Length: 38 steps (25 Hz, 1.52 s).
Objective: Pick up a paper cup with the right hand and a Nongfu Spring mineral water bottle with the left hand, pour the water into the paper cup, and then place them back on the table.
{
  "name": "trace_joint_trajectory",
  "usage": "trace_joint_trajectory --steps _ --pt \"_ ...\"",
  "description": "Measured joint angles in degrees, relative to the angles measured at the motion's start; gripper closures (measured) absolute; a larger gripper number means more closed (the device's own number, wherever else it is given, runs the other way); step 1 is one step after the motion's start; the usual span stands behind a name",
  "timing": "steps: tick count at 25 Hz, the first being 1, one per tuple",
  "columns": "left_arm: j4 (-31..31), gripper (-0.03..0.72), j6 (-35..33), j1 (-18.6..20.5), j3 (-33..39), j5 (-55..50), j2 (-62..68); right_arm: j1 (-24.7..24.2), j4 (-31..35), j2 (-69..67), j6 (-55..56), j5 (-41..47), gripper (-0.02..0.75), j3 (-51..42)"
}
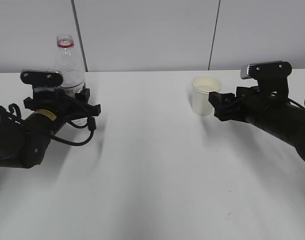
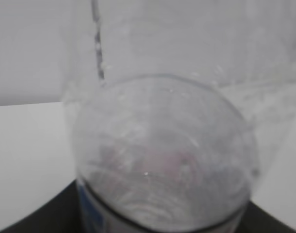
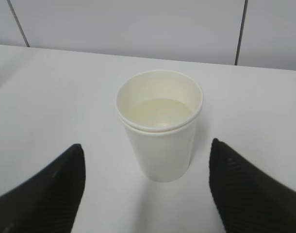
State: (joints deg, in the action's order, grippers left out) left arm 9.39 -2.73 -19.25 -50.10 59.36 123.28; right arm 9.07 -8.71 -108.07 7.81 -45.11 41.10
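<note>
Two task things stand upright on the table point(image 1: 157, 165), well apart. Your cup point(image 1: 205, 95) sits right of centre toward the far edge, and the right wrist view shows a pale liquid level low inside it, under a doubled-looking rim. The right gripper point(image 1: 218, 106) sits just beside the cup on its near right; its fingers point(image 3: 46, 191) are spread wide, the cup just ahead of them, and neither touches the wall.

Your bottle point(image 1: 69, 62) stands at the far left, uncapped, its red neck ring showing at the top. The left gripper point(image 1: 76, 107) is around its lower body, with black parts on both sides of it. From the left wrist the clear plastic fills nearly the whole view, blurred, with a strip of label at the bottom edge. You cannot tell from any view whether this claw presses on the bottle or only brackets it.

Behind the table runs a pale wall point(image 1: 152, 30) with dark vertical seams.
</note>
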Motion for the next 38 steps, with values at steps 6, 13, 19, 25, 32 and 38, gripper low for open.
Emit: trace_joint_trajectory --steps 6,13,19,25,32,38 --pt "0.25 0.231 0.00 0.00 0.00 -0.18 0.00 0.00 0.00 0.00 0.00 0.02 0.145 0.00" --pt "0.31 0.130 0.00 0.00 0.33 -3.17 -1.03 0.00 0.00 0.00 0.00 0.27 0.145 0.00" --pt "0.43 0.126 -0.72 0.00 3.75 -3.16 -5.65 0.00 -0.24 1.60 0.00 5.44 0.145 0.00" --pt "-0.27 0.125 -0.77 0.00 8.42 -3.28 -9.91 0.00 -3.67 5.94 0.00 11.21 0.145 0.00" --pt "-0.56 0.125 -0.77 0.00 14.19 -5.72 -16.17 0.00 -4.50 12.39 0.28 24.04 0.146 0.00" --pt "1.82 0.125 -0.77 0.00 15.34 -21.72 -22.92 0.00 -4.50 18.95 3.57 40.40 0.146 -0.19"
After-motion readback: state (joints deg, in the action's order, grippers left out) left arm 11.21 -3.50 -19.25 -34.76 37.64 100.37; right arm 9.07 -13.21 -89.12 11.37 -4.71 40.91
